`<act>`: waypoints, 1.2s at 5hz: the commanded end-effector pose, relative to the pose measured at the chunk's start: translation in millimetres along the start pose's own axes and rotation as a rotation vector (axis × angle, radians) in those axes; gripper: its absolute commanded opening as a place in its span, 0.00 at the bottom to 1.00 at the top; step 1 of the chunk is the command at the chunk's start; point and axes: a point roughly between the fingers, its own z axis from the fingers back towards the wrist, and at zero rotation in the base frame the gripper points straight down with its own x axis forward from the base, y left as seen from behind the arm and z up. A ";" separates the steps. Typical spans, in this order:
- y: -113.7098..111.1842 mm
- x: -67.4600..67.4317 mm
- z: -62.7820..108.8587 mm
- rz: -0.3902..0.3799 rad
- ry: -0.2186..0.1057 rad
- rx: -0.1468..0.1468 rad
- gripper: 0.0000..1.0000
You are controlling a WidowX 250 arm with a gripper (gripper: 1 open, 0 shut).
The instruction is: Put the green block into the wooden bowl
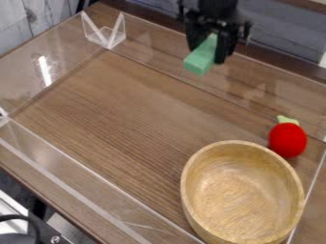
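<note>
No readable text or labels

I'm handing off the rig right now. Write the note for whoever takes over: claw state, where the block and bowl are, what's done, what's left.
Claw: shut on the green block, pointing down, held high above the table near the top of the camera view.
Wooden bowl: on the table at lower right, nothing in it. A red fruit-like object sits beside its far right rim.
Done: block grasped and off the table.
Left: carry the block over the bowl, lower it, open the claw.
</note>
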 end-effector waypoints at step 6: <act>66.8 23.9 -15.8 -0.071 -0.078 -0.049 0.00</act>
